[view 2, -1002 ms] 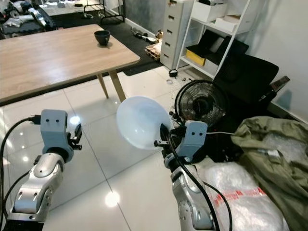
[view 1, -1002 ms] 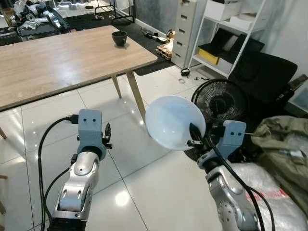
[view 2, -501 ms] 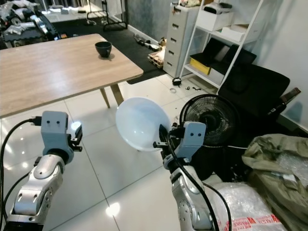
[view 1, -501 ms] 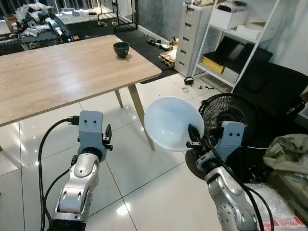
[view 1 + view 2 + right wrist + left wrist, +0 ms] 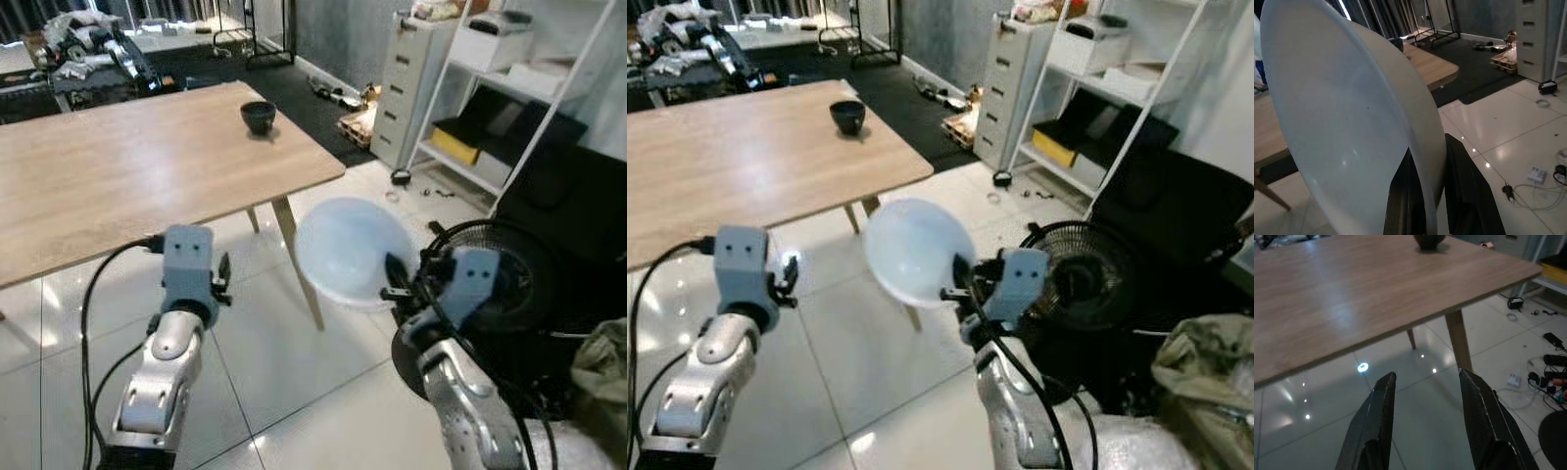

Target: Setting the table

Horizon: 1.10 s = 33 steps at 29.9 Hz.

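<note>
A small dark bowl (image 5: 259,115) sits on the wooden table (image 5: 118,176).

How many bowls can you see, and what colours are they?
White bowls: 1, the white bowl pinched at its rim in the right gripper, held off the floor.
Dark bowls: 1, the dark bowl standing on the wooden table near its far corner.
Total: 2 bowls.
</note>
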### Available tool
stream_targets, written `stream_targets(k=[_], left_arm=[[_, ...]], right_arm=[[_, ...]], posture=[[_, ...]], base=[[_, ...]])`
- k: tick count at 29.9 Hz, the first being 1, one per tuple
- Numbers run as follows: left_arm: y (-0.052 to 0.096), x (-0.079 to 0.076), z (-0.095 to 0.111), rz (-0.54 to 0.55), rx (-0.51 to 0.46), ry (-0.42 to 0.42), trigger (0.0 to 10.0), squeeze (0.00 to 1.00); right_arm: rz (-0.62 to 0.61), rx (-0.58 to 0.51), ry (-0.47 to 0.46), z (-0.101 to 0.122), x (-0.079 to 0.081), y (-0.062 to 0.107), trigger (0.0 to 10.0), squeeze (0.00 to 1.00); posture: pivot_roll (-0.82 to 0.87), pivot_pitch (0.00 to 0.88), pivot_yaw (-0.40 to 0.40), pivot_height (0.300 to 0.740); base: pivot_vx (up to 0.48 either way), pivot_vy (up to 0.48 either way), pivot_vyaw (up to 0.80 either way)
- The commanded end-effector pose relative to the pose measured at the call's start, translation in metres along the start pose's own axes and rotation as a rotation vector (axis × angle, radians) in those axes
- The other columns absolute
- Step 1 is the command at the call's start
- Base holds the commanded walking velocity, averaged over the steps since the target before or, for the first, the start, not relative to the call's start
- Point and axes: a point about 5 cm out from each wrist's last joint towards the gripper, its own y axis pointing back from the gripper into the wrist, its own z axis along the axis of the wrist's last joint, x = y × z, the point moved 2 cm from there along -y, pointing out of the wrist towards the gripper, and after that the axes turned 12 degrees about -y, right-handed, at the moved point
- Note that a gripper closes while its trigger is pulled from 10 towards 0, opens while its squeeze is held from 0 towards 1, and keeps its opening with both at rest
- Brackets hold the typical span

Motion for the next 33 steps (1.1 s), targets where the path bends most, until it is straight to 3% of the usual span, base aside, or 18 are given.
stream_targets(k=[1,33], left_arm=[[0.0010,-0.0023,-0.0034,-0.003,0.014,-0.005,10.0,0.00],[0.0033,-0.0026,-0.0002,-0.004,-0.018,-0.052,10.0,0.00]], right_arm=[[-0.010,-0.003,0.004,0.0005,-0.0026,0.0014,10.0,0.00],[-0.004,-0.003,-0.015,0.0002,-0.0007,0.0000,10.0,0.00]], posture=[[0.08,0.116,0.096,0.740],[0.09,0.125,0.098,0.740]], base=[[0.465,0.000,0.00],[0.465,0.000,0.00]])
